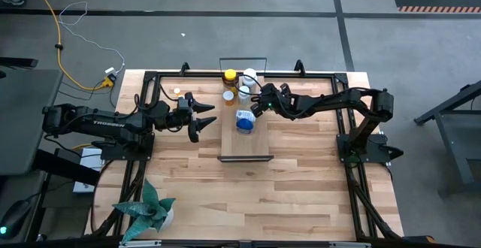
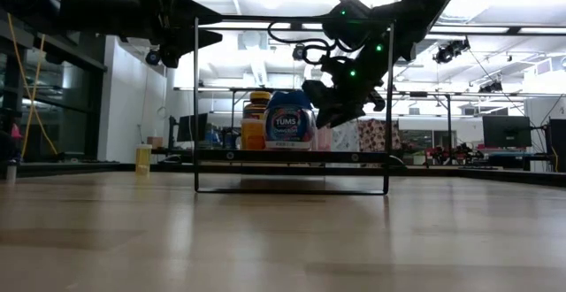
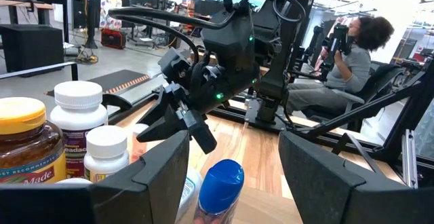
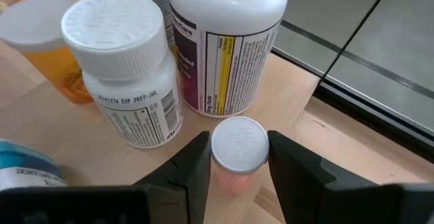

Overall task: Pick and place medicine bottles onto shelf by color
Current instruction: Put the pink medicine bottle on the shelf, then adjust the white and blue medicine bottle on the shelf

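The shelf (image 1: 246, 144) lies in the middle of the table, with the bottles at its far end. There stand an amber bottle with a yellow cap (image 1: 230, 76), two white bottles (image 1: 249, 75) (image 1: 244, 92) and a tiny orange one (image 1: 228, 95). The blue-capped bottle (image 1: 245, 120) stands nearer the middle. My right gripper (image 1: 259, 102) reaches down beside the white bottles and is part open around a tiny orange bottle with a white cap (image 4: 239, 144). My left gripper (image 1: 204, 120) hovers open left of the shelf, pointing at the blue-capped bottle (image 3: 220, 183). My right gripper is lined up with the tiny orange bottle's white cap (image 4: 220, 149), one finger on each side. The fingers (image 4: 193, 166) come from above, slanting down. The bottle is upright, and its base seems to rest on the shelf board near the right edge.
Another tiny bottle (image 1: 176, 92) stands on the table left of the shelf. A potted plant (image 1: 146, 212) sits at the near left corner. The shelf's black end frame (image 2: 196, 106) rises above the board. A person sits beyond the table (image 3: 352, 54). The shelf's near half is bare.
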